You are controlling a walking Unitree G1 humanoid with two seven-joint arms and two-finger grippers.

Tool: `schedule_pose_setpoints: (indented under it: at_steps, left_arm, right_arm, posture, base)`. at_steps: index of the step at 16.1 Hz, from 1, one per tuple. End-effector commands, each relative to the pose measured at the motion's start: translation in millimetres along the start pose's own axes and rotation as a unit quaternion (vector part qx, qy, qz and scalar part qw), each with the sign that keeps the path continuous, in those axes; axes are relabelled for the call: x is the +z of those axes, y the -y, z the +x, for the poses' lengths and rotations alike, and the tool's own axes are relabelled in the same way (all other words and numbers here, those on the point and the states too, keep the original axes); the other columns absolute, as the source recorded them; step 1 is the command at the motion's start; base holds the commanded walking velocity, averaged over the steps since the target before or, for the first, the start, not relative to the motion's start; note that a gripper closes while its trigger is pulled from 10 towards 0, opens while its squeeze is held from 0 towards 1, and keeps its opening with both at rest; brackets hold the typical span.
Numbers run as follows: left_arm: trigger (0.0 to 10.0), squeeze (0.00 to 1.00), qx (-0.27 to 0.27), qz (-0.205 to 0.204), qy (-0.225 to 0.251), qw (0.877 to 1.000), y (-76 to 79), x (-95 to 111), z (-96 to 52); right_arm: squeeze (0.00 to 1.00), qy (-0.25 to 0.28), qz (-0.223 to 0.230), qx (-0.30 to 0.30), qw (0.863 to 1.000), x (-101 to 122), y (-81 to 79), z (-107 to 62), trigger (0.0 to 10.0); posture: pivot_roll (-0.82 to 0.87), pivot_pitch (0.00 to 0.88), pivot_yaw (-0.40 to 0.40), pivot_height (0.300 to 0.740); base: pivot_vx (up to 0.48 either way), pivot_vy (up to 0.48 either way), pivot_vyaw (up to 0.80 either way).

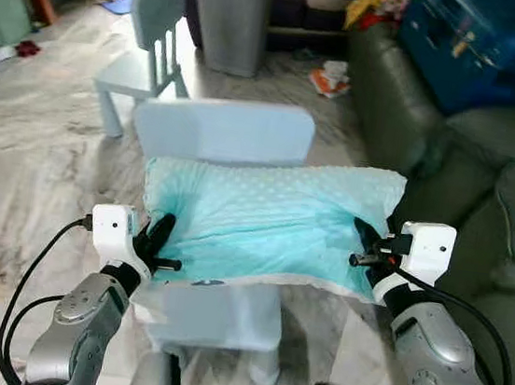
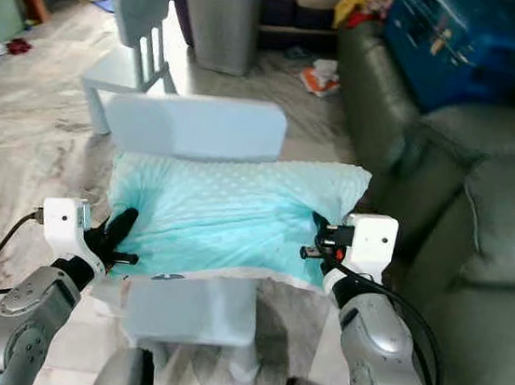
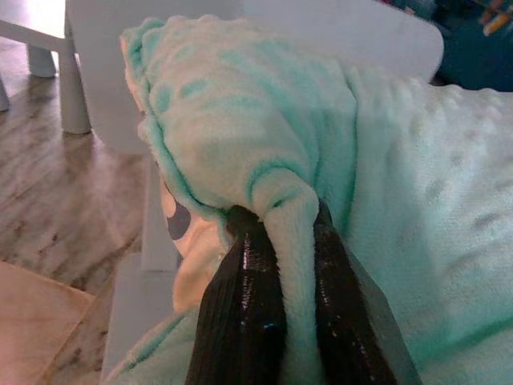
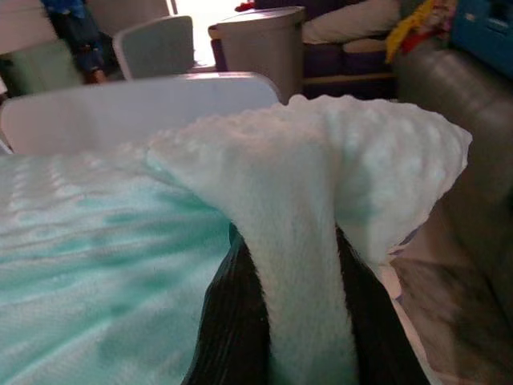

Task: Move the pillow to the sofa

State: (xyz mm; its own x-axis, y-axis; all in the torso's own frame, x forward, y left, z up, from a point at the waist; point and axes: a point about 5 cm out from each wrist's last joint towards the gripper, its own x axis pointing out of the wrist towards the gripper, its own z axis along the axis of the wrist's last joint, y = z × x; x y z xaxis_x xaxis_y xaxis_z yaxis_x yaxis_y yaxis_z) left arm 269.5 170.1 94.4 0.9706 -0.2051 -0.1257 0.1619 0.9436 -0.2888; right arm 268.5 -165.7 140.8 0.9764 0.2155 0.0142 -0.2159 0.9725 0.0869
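A mint-green dotted pillow point(image 1: 268, 217) is held up in the air above the seat of a small pale-blue child's chair point(image 1: 232, 133), spreading past the seat's left and right edges and hanging in front of the chair's backrest. The left pincer point(image 1: 160, 237) is at the pillow's left end near the seat's front left corner; in the left wrist view its two black fingers point(image 3: 244, 305) are clamped on a bunched fold of the plush fabric, which stands up between them. The right pincer point(image 1: 368, 248) is at the pillow's right end, just past the seat's right edge; in the right wrist view its fingers point(image 4: 232, 321) are likewise closed on a ridge of the pillow's cover, pinched tight between them. Both silver arms reach forward from the lower corners of the head view, black cables looping from their wrists.

A dark green leather sofa point(image 1: 467, 171) stands to the right of the chair, its near armrest close to the pillow's right end. A blue case point(image 1: 473, 41) sits on the sofa's far part. Behind the chair stands a second pale-blue child's chair point(image 1: 148, 48) and beside it a grey waste bin point(image 1: 228, 15), all on a marble-patterned floor point(image 1: 29, 136).
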Motion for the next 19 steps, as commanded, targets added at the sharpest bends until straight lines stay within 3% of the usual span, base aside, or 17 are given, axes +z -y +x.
schedule_pose_setpoints:
  at_steps: [1,5,14,19]
  left_arm:
    - [10.0,0.00,0.014,0.010,0.002,1.000,-6.4,1,-1.8]
    - [10.0,0.00,0.027,0.008,-0.003,1.000,-8.7,-1,-0.4]
    - [10.0,0.00,0.059,0.038,0.003,0.997,-14.5,2,3.5]
    - [10.0,0.00,0.057,0.033,0.012,0.998,-10.9,5,6.6]
  right_arm:
    - [0.00,0.025,-0.006,-0.017,1.000,12,5.4,-0.4,10.0]
    - [0.00,0.027,-0.006,-0.018,0.999,13,6.1,0.0,10.0]
    - [0.00,0.033,-0.007,-0.013,0.999,18,2.0,2.1,10.0]
    - [0.00,0.032,-0.006,-0.014,0.999,18,2.5,2.5,10.0]
  posture:
    - [-0.14,0.000,0.046,0.682]
    - [-0.14,0.000,0.045,0.740]
    - [-0.14,0.000,0.047,0.740]
    - [-0.14,0.000,0.046,0.740]
  base:
    - [0.000,0.000,0.00]
    - [0.000,0.000,0.00]
    - [0.000,0.000,0.00]
    - [0.000,0.000,0.00]
